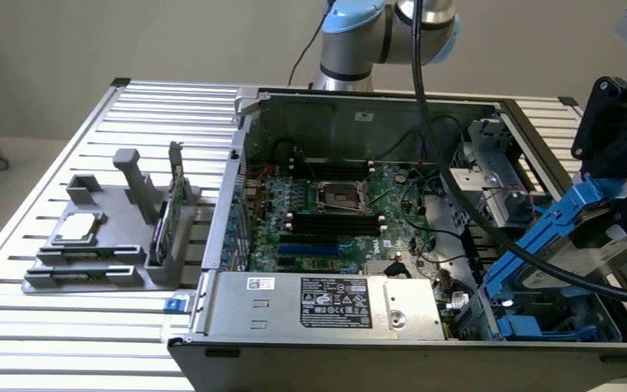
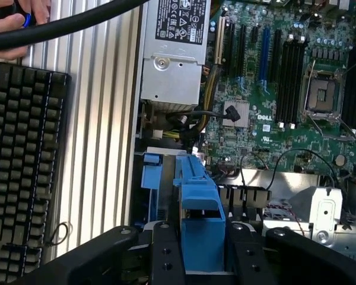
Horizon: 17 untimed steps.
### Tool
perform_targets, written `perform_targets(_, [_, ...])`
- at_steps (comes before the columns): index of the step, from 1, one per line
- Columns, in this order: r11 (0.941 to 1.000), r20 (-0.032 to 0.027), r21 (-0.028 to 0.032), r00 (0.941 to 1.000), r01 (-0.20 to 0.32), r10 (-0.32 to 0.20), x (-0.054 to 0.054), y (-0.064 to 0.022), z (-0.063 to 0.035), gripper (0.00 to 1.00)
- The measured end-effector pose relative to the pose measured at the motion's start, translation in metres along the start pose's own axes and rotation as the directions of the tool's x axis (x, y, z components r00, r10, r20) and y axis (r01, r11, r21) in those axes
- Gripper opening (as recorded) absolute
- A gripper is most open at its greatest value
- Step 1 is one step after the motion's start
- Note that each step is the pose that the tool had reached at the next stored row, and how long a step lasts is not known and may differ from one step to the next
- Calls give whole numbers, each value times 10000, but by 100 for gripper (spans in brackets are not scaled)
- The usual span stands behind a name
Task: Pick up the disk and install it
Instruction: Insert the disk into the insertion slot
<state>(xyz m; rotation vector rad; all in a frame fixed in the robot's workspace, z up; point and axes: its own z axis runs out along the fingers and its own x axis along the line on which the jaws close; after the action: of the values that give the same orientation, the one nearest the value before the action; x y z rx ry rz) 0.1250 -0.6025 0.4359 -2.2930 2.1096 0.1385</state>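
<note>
- Disk [image 1: 584, 257], clipped in its blue frame [image 2: 200, 217], hangs tilted over the open computer case [image 1: 346, 110] at the exterior view's right.
- Black fingers [image 2: 166, 252] of the gripper [image 2: 203, 256] clamp the frame from both sides, leaving its far end free to lead.
- That end points at the blue bay [image 2: 152, 177] beside the power supply [image 1: 325, 300], which likely explains the slant; whether they touch cannot be told.
- Judged from this, the disk is lifted but not seated.
- A person's hand [image 2: 12, 24] rests beyond a keyboard [image 2: 24, 166], well apart.

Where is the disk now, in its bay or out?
Out: the gripper holds the disk tilted over the drive bay, not seated.
</note>
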Motion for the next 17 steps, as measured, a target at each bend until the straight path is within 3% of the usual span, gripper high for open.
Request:
perform_targets(7, [10000, 2, 0, 10000, 1, -1, 31, 6, -62, 33])
perform_targets(17, [10000, 2, 13, 10000, 4, -4, 109, 9, -20, 33])
